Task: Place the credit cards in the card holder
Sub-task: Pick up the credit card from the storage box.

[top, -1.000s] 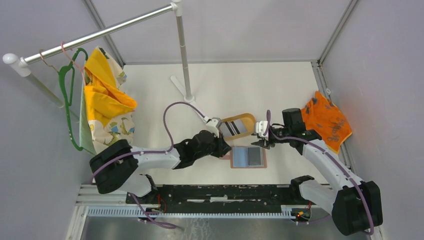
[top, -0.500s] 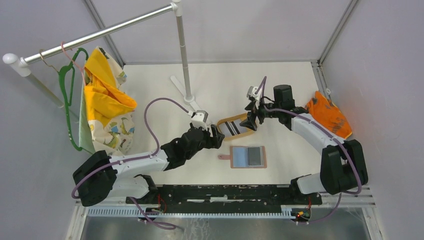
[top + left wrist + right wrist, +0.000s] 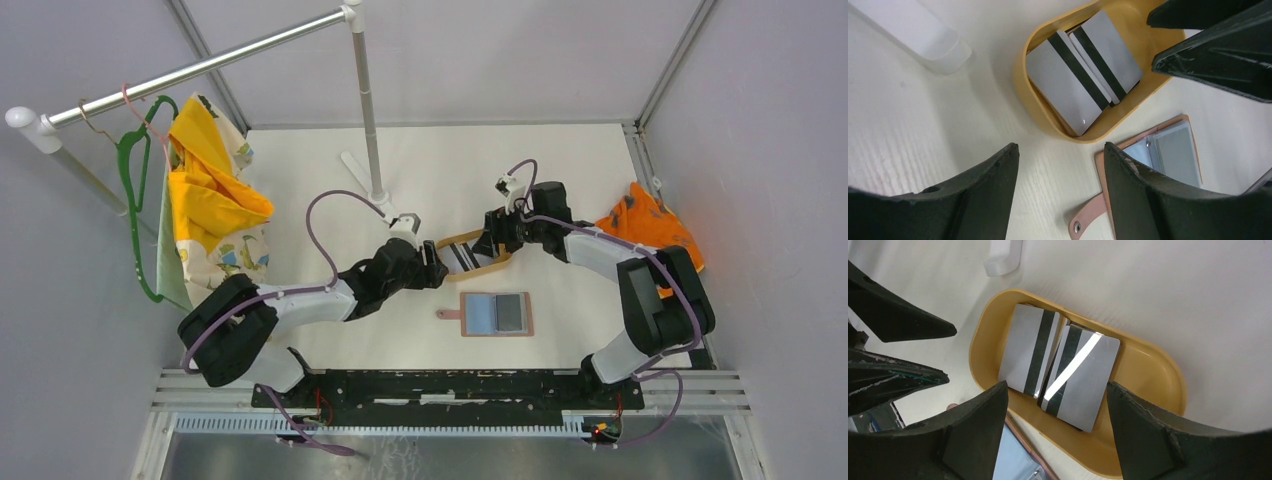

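Card holder (image 3: 1173,147) partly behind left gripper (image 3: 1060,150), perhaps cropped.

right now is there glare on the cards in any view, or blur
Right wrist: a bright diagonal glare streak crosses one striped card, washing out part of its dark stripe. Left wrist: only a tiny glint on the striped cards; the tray is sharp. Top external: even light, no glare or blur.
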### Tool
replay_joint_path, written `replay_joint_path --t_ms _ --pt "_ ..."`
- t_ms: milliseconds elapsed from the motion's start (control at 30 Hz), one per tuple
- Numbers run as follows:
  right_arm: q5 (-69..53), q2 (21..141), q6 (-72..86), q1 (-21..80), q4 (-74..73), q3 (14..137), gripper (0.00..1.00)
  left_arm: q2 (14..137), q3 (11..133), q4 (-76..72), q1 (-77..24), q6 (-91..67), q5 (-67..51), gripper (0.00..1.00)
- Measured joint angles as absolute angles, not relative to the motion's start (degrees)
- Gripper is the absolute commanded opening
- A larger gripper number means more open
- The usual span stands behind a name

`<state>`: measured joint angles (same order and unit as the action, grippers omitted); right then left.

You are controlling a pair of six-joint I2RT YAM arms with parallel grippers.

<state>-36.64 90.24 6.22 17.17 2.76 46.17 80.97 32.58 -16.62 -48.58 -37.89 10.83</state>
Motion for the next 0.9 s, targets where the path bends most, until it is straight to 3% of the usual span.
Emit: replay_joint_path --t_ms 533,900 --pt "-20.6 95.9 13.1 21.8 0.7 50.5 0.74 93.1 43.5 -10.8 -47.6 -38.3 10.1 0.50" --pt "-20.9 99.3 16.7 22.8 -1.1 52.6 0.68 95.2 45.7 -8.8 -47.6 -38.3 10.0 0.38"
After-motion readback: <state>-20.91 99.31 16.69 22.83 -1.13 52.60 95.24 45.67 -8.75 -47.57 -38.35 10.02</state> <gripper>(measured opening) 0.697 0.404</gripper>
